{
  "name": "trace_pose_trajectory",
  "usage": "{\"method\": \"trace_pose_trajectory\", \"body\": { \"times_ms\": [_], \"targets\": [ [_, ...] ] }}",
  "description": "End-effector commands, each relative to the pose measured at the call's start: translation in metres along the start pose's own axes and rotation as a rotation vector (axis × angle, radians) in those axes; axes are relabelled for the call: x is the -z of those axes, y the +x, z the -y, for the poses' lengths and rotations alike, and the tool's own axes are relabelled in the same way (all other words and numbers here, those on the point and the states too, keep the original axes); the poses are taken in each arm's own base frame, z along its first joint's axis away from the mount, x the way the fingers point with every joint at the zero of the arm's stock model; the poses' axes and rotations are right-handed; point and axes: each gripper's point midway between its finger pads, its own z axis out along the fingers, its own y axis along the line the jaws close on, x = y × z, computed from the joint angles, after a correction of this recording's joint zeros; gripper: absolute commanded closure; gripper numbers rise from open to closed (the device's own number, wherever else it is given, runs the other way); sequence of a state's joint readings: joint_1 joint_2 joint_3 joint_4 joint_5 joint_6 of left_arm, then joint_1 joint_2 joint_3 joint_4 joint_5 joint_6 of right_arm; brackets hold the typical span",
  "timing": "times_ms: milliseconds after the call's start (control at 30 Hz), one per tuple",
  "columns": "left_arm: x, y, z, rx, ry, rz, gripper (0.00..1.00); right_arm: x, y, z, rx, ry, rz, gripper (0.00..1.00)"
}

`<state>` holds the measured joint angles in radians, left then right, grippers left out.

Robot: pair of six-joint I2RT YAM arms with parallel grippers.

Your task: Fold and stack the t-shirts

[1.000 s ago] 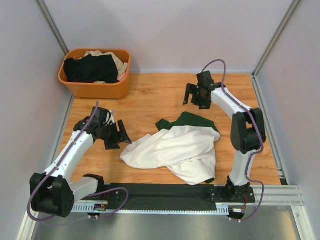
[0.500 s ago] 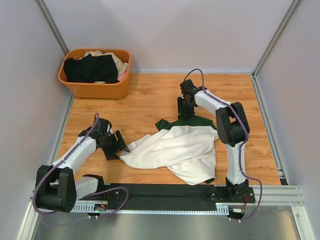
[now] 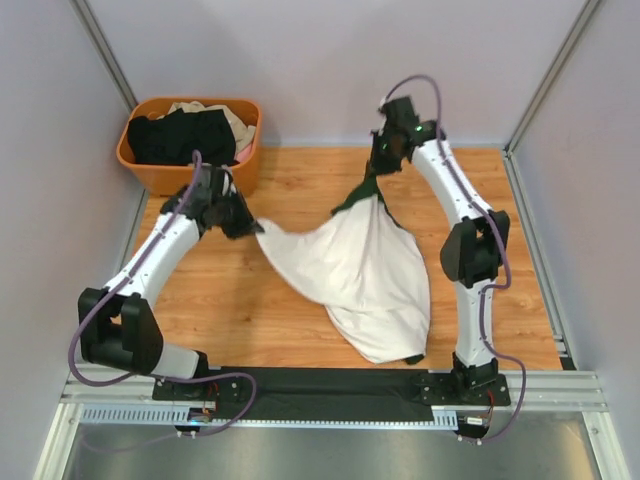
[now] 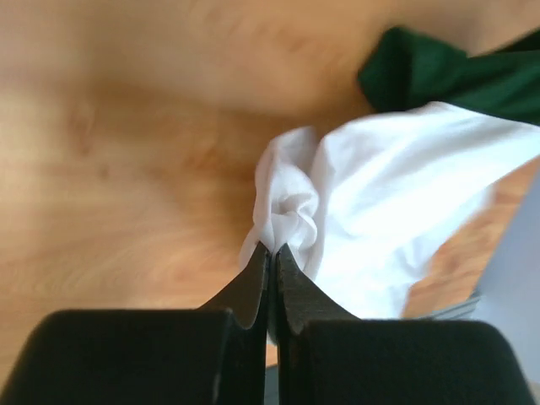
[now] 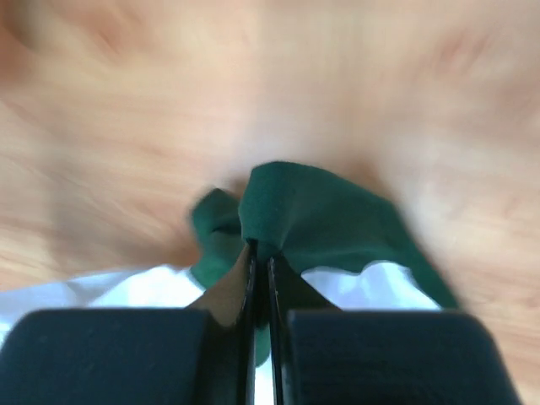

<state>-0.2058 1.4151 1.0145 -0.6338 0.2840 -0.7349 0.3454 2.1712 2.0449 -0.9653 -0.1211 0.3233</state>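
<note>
A white t-shirt [image 3: 355, 270] with dark green sleeves hangs stretched between my two arms, its lower part resting on the wooden table. My left gripper [image 3: 247, 225] is shut on a bunched white corner of the t-shirt [image 4: 287, 221]. Toward the back of the table my right gripper [image 3: 378, 172] is raised and shut on a dark green sleeve of the t-shirt [image 5: 312, 211]. More t-shirts, black [image 3: 180, 137] and beige [image 3: 236, 122], lie piled in the basket.
The orange plastic basket [image 3: 190, 178] stands at the back left corner, close behind my left gripper. Grey walls close off the table on three sides. A black strip [image 3: 330, 390] runs along the near edge between the arm bases.
Both grippers closed on the t-shirt and lifted it: the left took the white corner and moved back, the right took the green sleeve and rose toward the back. The shirt is now drawn out.
</note>
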Motion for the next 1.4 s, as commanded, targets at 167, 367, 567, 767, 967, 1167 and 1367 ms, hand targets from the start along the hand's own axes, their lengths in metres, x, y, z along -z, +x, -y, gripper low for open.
{"method": "trace_pose_trajectory", "body": {
  "times_ms": [167,367,567,767,967,1167,1367],
  "targets": [
    [0.174,-0.130,0.112,-0.126,0.155,0.378,1.00,0.315,-0.150,-0.010,-0.016,-0.172,0.784,1.00],
    [0.213,-0.107,0.086,-0.154,0.096,0.492,1.00,0.381,-0.077,0.021,-0.036,-0.092,0.992,1.00],
    [0.147,-0.014,-0.005,-0.055,0.039,0.413,0.82,0.284,0.057,0.092,-0.292,0.027,0.904,0.64],
    [0.093,0.076,-0.057,0.088,0.093,0.255,0.00,0.205,0.158,0.138,-0.567,0.130,0.734,0.00],
    [0.081,0.083,-0.070,0.111,0.062,0.242,0.00,0.195,0.160,0.151,-0.577,0.231,0.665,0.00],
    [0.064,0.063,-0.072,0.116,0.005,0.238,0.00,0.131,0.148,0.115,-0.472,0.061,0.444,0.08],
    [0.056,0.035,-0.066,0.062,-0.029,0.252,0.02,0.073,0.125,0.070,-0.258,0.050,0.206,0.13]
  ]
}}
